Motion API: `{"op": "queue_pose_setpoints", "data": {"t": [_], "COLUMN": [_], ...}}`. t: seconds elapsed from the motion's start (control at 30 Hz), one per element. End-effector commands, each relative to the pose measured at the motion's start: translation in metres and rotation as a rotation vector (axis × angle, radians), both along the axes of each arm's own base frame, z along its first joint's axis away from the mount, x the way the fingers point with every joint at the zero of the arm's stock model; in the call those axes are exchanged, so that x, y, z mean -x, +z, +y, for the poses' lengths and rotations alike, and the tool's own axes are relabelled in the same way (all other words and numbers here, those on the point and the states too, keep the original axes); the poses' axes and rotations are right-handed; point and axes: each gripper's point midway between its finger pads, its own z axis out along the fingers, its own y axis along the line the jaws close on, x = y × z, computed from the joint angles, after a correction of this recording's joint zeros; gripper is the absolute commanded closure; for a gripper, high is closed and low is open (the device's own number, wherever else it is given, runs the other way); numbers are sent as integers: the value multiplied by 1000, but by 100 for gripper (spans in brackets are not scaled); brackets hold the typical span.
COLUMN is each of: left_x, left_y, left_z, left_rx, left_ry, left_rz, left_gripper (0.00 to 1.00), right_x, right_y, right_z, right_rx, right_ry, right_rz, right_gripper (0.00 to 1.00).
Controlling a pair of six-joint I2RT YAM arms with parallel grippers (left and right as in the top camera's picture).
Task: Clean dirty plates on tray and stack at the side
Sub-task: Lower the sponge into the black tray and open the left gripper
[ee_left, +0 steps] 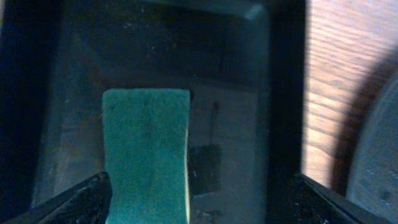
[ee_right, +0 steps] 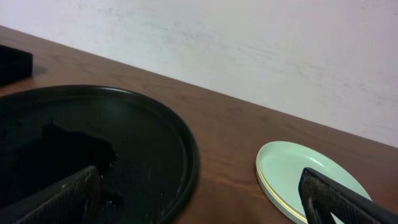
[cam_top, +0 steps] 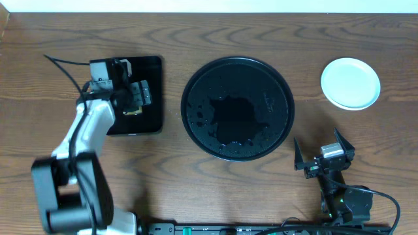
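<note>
1. The plates [cam_top: 351, 83] sit as one stack on the bare table at the upper right of the overhead view, a mint-blue one on top. A thin yellow edge shows beneath it in the right wrist view; the count is unclear.
2. The tray [cam_top: 274, 85] at centre holds no plate, only puddles. This water could drip or smear if the tray is nudged.
3. The right gripper [cam_top: 318, 145] rests at lower right, fingers spread and empty. A careless swing upward could knock the stack askew.
4. The left gripper [ee_left: 200, 180] hangs over the rectangular tray [cam_top: 151, 78] at upper left, fingers wide apart. The sponge [ee_left: 146, 155] lies beside one finger, so a wet sponge might cling and be dragged off.
</note>
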Motion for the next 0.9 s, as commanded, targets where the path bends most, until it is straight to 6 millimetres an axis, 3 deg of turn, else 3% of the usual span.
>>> {"op": "queue_pose_setpoints", "data": {"t": [0.0,0.1,0.2,0.33,0.43,0.53,0.63,0.77,0.87], "left_x": [7,21,47,104,152,196,224,254,267], "left_y": [72,135,206,291,333,347,344,314,271], "left_z": [-2,-3,-6,-3,-9,-14,-18,-21,-30], "left_rx": [-28,-48,-74,-149,-165,-172,-174,-166,-129], "left_ry": [-5,-5,-4,48,53,54,54,52,16], "left_rz": [-163,-321,-522,-787,-949,-1024,-1040,-961,-829], "left_gripper": [9,9,9,9,9,9,9,9,9], "right_x": [1,1,1,1,1,1,1,1,1], "right_y": [0,0,0,0,0,0,0,0,0], "right_z": [2,2,2,2,2,2,2,2,2], "right_rx": [-11,-11,-11,-11,-11,-11,-11,-11,-11], "right_ry": [7,7,7,7,7,7,7,7,7], "right_rz": [2,2,2,2,2,2,2,2,2], "right_gripper": [1,1,1,1,1,1,1,1,1]}}
